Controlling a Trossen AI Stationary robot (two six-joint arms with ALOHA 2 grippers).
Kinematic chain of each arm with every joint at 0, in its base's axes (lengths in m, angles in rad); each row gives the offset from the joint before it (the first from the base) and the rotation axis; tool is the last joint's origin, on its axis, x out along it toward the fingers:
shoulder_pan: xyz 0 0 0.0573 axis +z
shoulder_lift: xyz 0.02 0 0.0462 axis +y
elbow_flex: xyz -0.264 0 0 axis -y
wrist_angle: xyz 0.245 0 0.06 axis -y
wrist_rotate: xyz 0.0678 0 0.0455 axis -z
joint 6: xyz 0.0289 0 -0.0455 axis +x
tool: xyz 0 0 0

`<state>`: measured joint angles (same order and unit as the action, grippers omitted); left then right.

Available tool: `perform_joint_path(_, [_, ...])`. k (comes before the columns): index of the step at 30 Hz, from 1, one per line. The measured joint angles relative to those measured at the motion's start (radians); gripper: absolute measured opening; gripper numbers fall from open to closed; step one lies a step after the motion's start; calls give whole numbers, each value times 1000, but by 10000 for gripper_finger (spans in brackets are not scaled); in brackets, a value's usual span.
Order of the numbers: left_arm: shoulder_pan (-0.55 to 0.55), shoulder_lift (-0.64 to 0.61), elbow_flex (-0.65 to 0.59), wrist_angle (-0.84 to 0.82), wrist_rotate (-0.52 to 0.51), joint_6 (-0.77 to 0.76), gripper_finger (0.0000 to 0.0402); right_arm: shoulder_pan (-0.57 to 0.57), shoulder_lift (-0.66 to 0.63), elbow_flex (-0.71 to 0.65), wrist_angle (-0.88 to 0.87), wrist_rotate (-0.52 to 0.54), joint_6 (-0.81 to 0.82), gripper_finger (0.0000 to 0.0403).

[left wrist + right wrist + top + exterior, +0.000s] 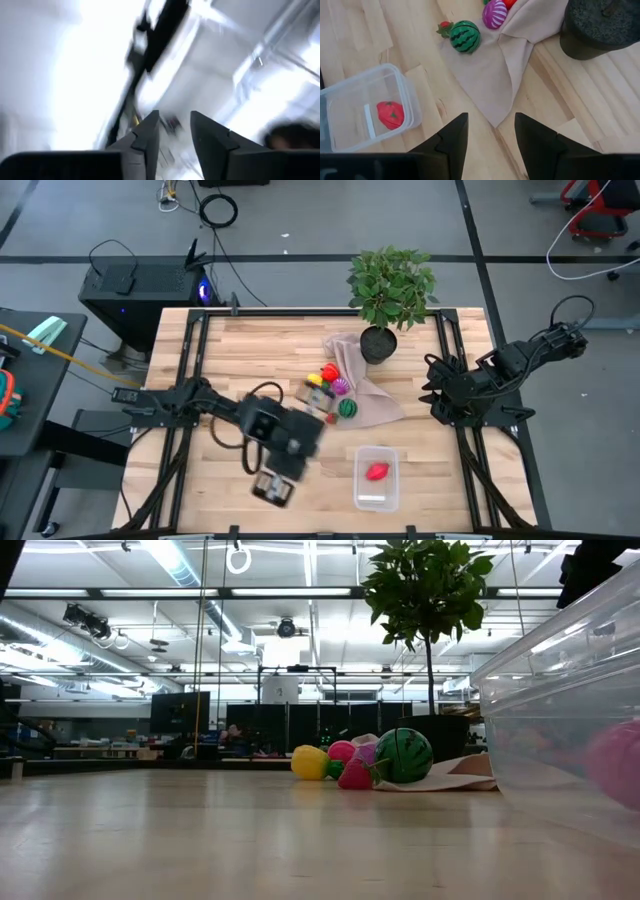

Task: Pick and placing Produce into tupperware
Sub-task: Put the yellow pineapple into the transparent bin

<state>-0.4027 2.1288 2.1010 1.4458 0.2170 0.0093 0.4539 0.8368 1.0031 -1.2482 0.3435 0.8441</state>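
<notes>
The clear tupperware [377, 492] stands near the table's front edge and holds one red piece of produce [377, 472]; the right wrist view shows both the tupperware [367, 85] and the red piece [390, 114]. The other produce lies by a beige cloth [375, 405]: a yellow piece [318, 395], two red ones [329, 373], a purple one [341, 387] and a striped green one [347, 408]. My left gripper [272, 488] is left of the tupperware, open and empty [175, 122], pointing up at the ceiling. My right gripper [432, 392] waits open at the table's right side [491, 122].
A potted leafy plant [390, 285] stands at the cloth's far end, its dark pot [600, 25] on the table. In the low view the tupperware's wall [570, 690] fills the right side. Bare wood lies left of the produce [220, 350]. Dark frame rails run along both table sides.
</notes>
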Motion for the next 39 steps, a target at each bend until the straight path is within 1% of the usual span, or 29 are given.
perform_joint_path(2, [13, -2, -8, 80, 7, 0, 100, 0, 0, 0, 0, 0, 1, 168])
perform_joint_path(3, [21, -4, -23, 93, 15, -2, 94, 0, 0, 0, 0, 0, 2, 168])
perform_joint_path(6, [42, -7, -113, 120, 15, -28, 78, 0, 0, 0, 0, 0, 11, 168])
perform_joint_path(7, [48, -9, -161, 121, -7, -28, 74, 0, 0, 0, 0, 0, 16, 168])
perform_joint_path(11, [67, -48, -370, 124, -151, -24, 60, 0, -1, 0, 0, 0, 17, 168])
perform_joint_path(15, [76, -130, -592, 124, -260, -23, 55, 0, -3, 0, 2, 0, 17, 168])
perform_joint_path(20, [77, -280, -924, 122, -470, -22, 62, 0, -2, 0, 10, 0, 17, 168])
perform_joint_path(23, [72, -372, -1129, 127, -631, -43, 67, 0, -2, 0, 17, 0, 15, 168])
perform_joint_path(26, [65, -447, -1323, 124, -805, -112, 71, 0, -2, 0, 26, 12, 12, 168])
perform_joint_path(29, [63, -507, -1484, 109, -929, -190, 73, 0, -2, 0, 35, 22, 12, 168])
perform_joint_path(32, [68, -534, -1595, 54, -1046, -265, 71, 0, -1, 0, 65, 23, 11, 168])
perform_joint_path(34, [81, -547, -1640, 12, -1080, -303, 69, 0, 1, 0, 88, 23, 13, 168])
perform_joint_path(36, [105, -560, -1664, -47, -1080, -344, 70, 0, 4, 0, 115, 29, 24, 168])
perform_joint_path(38, [140, -572, -1669, -140, -1075, -381, 75, 0, 10, 0, 140, 36, 41, 168])
perform_joint_path(39, [163, -582, -1669, -190, -1055, -397, 79, 0, 14, 0, 153, 40, 48, 168])
